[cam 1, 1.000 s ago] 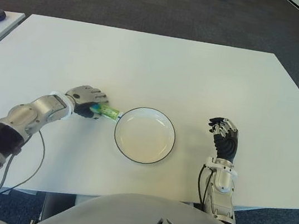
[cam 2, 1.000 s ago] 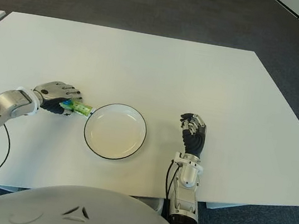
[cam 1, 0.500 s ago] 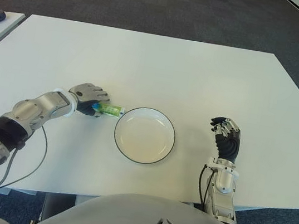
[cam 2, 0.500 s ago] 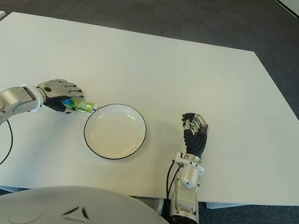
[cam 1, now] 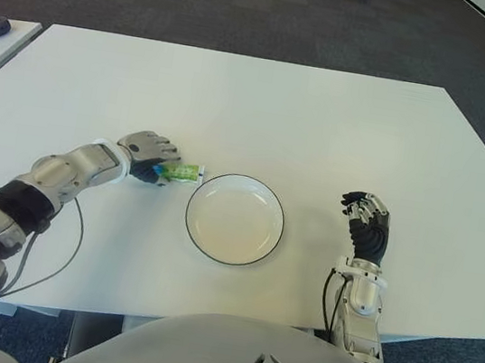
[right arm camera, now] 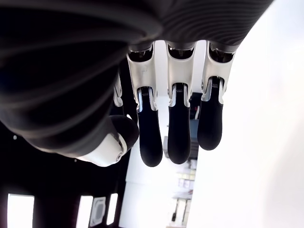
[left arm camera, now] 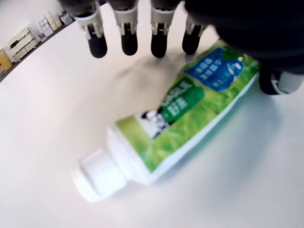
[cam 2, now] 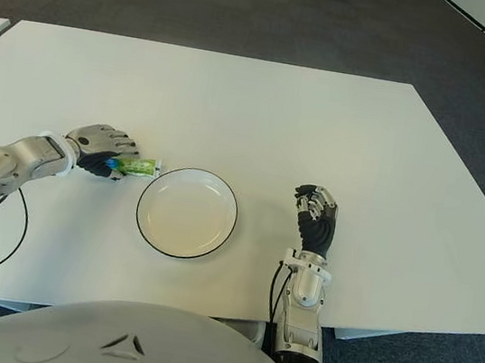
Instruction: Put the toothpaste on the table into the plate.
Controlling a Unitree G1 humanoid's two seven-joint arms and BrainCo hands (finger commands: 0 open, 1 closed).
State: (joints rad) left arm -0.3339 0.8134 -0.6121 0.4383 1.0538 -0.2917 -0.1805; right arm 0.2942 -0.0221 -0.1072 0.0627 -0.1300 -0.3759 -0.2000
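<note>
Your left hand (cam 1: 148,151), centre-left: fingers loose over toothpaste (cam 1: 182,172) lying on table (cam 1: 262,111) | cap just beside plate (cam 1: 235,219) rim | right hand (cam 1: 366,223), lower right: relaxed, empty.

Left hand (cam 1: 147,151): arm extended forward, palm down, fingers (left arm camera: 125,29) loosely curled. Right hand (cam 1: 367,223): forearm upright at the near edge, fingers (right arm camera: 179,128) relaxed, holding nothing.

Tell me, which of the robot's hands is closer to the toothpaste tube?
Left. The left hand is right over the toothpaste tube, fingers above its flat end. The right hand shows far off, on the other side of the plate.
</note>
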